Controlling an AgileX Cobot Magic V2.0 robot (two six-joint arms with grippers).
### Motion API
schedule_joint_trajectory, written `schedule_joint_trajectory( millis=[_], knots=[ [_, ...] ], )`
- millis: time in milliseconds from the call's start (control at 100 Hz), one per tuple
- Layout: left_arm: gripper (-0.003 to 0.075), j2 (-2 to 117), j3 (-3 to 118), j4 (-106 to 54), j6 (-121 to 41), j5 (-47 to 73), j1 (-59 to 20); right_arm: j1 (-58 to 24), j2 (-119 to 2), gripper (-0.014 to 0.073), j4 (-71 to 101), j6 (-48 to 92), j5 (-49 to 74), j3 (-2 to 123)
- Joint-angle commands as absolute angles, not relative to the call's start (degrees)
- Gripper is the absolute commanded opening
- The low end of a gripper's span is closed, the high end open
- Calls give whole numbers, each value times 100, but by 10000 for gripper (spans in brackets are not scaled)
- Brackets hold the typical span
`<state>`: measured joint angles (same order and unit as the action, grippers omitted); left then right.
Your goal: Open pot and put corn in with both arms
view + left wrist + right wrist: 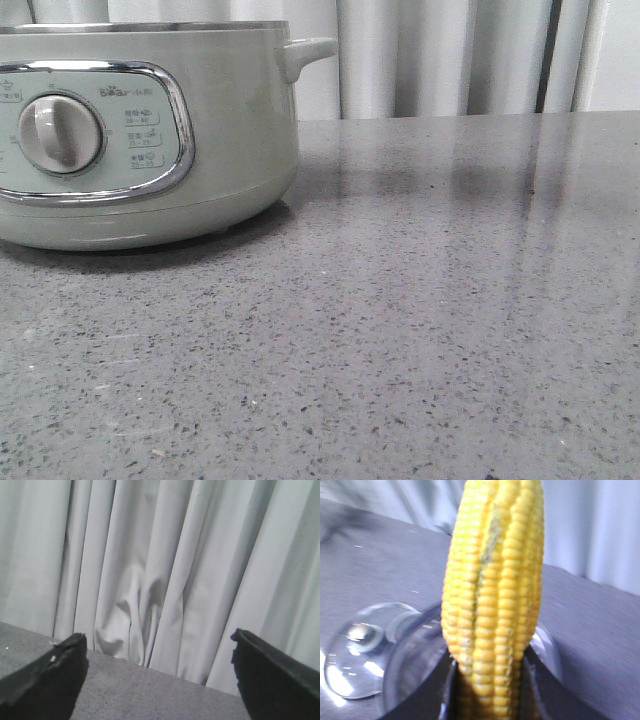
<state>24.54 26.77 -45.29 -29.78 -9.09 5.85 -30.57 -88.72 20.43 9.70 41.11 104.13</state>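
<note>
The pale grey-green pot (230,130) stands at the far left of the grey table in the front view, with its chrome-framed panel and round knob (60,133) facing me and a small side handle (305,52). No arm shows in the front view. My right gripper (490,690) is shut on the yellow corn (495,590), which stands up between the dark fingers. A clear glass lid (367,650) lies on the table below it. My left gripper (160,680) is open and empty, facing the curtain.
Grey speckled table (430,330) stretches to the right of the pot. A pale pleated curtain (160,570) hangs behind the table's far edge.
</note>
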Motion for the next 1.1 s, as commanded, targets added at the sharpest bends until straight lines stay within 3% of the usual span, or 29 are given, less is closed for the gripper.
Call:
schedule_joint_trajectory(
  millis=[0, 160, 360, 430, 630, 720, 930, 1090],
  knots=[
    [552, 2474, 2847, -4472, -2973, -1174, 505, -3350, -9076, -13, 2091, 1063, 3722, 10702],
    [530, 2449, 2847, -4487, -2973, -1158, 455, -3666, -9822, -12, 2091, 1063, 3796, 10712],
    [436, 2190, 2847, -4487, -2973, -658, 446, -3702, -10462, 13, 2091, 1063, 3822, 10712],
    [403, 2098, 2847, -4487, -2973, -352, 446, -3702, -10556, 80, 2079, 1063, 3830, 10712],
    [315, 1990, 2847, -4585, -2973, 212, 446, -3702, -10592, 385, 2067, 1063, 3825, 10712],
    [288, 1990, 2847, -4785, -2973, 212, 446, -3679, -10535, 439, 2067, 1063, 3954, 10768],
    [222, 1892, 2972, -4952, -2973, 701, 446, -3654, -10002, 437, 1755, 1063, 4718, 11232],
    [117, 1641, 3299, -4890, -3112, 1670, 446, -3641, -9157, 393, 1056, 1063, 5311, 11249]
  ],
)
